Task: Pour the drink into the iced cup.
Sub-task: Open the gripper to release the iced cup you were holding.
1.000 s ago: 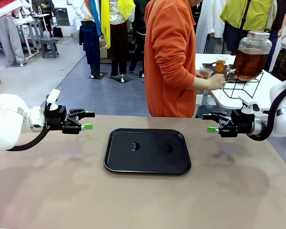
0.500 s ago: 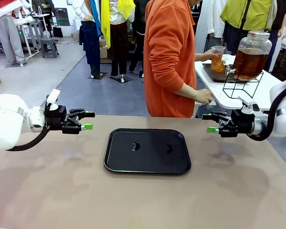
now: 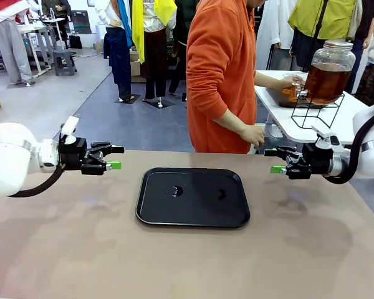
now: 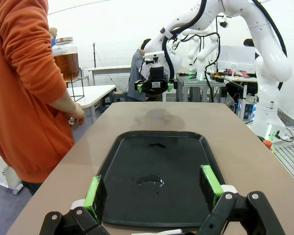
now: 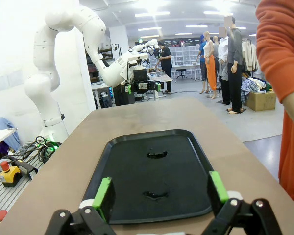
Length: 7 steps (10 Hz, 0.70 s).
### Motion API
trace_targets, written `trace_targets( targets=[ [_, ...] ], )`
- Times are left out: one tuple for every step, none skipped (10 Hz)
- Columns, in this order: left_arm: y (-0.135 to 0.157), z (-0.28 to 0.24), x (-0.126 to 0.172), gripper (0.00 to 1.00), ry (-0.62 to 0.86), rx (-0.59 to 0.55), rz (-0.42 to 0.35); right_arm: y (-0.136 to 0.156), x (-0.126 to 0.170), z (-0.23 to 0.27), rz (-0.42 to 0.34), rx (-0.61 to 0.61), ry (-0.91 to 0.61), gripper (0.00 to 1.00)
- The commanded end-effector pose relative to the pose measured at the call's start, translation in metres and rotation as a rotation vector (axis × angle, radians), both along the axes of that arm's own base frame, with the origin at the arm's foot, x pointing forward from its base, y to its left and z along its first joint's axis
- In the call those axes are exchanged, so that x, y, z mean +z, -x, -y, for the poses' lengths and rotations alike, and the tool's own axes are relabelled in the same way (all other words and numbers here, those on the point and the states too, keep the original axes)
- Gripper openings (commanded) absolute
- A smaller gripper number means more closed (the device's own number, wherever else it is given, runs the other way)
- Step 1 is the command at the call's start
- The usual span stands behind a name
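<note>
Now the left gripper [image 3: 116, 157] hangs above the table [image 3: 62, 249] at the left, jaws wide and holding nothing, its green pads [image 3: 114, 165] pointing toward the middle. In its own wrist view the fingers [image 4: 95, 192] frame the near end of the tray [image 4: 122, 147], with bare space between them.

At the middle the black tray [image 3: 237, 215] lies flat on the table, with two small wet patches [image 3: 175, 190] on its floor. Behind it, at the far edge, a person in an orange top [image 3: 221, 75] stands turned to the right. One hand [image 3: 254, 135] hangs low near the table edge; the other hand [image 3: 285, 81] reaches out to a white side table [image 3: 280, 121] and holds something small at the jar's spigot, too small to make out.

The drink [image 3: 326, 82] fills most of a lidded glass jar [image 3: 332, 53] on a black wire stand [image 3: 311, 113] on that side table.

At the right, the right gripper [image 3: 273, 160] hangs above the table, jaws wide and holding nothing, pointing toward the tray. Its fingers [image 5: 104, 194] frame the tray's near end.
</note>
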<state>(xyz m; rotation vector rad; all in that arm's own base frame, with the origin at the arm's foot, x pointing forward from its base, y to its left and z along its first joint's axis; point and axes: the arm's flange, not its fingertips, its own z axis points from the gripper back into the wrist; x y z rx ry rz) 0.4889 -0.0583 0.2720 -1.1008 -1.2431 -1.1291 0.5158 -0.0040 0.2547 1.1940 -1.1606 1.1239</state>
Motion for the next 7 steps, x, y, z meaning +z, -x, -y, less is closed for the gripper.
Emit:
trace_targets(
  targets=[
    [0.0001, 0.0008, 0.0017, 1.00, 0.003, 0.000, 0.003, -0.0011, 0.0035, -0.0015, -0.003, -0.001, -0.004, 1.00],
    [0.0001, 0.0008, 0.0017, 1.00, 0.003, 0.000, 0.003, -0.0011, 0.0035, -0.0015, -0.003, -0.001, -0.004, 1.00],
    [0.0001, 0.0008, 0.0017, 1.00, 0.003, 0.000, 0.003, -0.0011, 0.0035, -0.0015, -0.003, -0.001, -0.004, 1.00],
    [0.0001, 0.0008, 0.0017, 1.00, 0.003, 0.000, 0.003, -0.0011, 0.0035, -0.0015, -0.003, -0.001, -0.004, 1.00],
    [0.0001, 0.0008, 0.0017, 1.00, 0.003, 0.000, 0.003, -0.0011, 0.0035, -0.0015, -0.003, -0.001, -0.004, 1.00],
    [0.0001, 0.0008, 0.0017, 1.00, 0.003, 0.000, 0.003, -0.0011, 0.0035, -0.0015, -0.003, -0.001, -0.004, 1.00],
    [0.0001, 0.0008, 0.0017, 1.00, 0.003, 0.000, 0.003, -0.0011, 0.0035, -0.0015, -0.003, -0.001, -0.004, 1.00]
  ],
)
